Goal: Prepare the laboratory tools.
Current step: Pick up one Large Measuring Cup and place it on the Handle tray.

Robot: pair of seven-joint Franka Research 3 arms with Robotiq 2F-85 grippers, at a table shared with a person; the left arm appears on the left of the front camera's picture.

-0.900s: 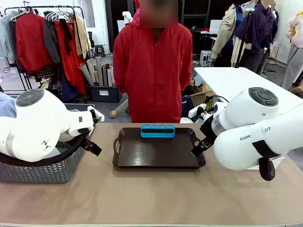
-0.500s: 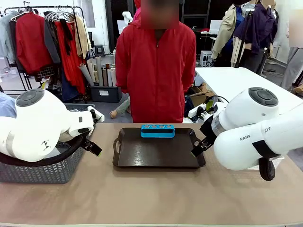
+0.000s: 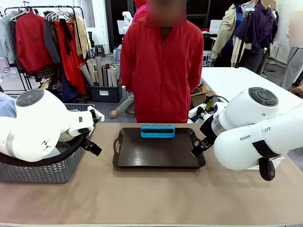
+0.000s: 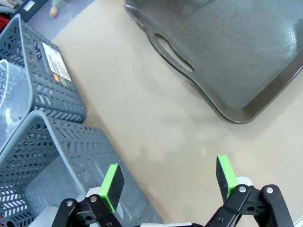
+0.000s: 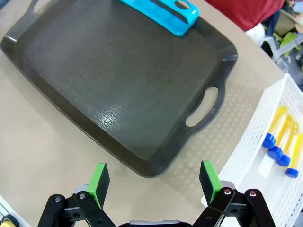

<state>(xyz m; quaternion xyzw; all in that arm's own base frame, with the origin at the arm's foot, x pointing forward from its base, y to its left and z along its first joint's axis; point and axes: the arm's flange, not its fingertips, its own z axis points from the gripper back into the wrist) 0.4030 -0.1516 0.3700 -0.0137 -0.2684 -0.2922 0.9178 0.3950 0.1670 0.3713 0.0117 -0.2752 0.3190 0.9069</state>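
Front view puts the table (image 3: 151, 198) before me, with a person in red (image 3: 163, 66) standing beyond the dark tray (image 3: 158, 153). Left of the tray, seen from my left wrist, two grey baskets (image 4: 57, 99) stand side by side, and one holds something clear (image 4: 12, 99). Just right of the tray's handle stands a white basket (image 5: 251, 156). A blue rack (image 3: 157, 130) lies along the tray's far edge. Yellow tubes with blue caps (image 5: 279, 132) lie in the white basket. My left pincer (image 4: 168, 176) hangs wide open and empty, left of the tray, over a grey basket's edge. My right pincer (image 5: 154, 182) is open and empty above the tray's near right corner.
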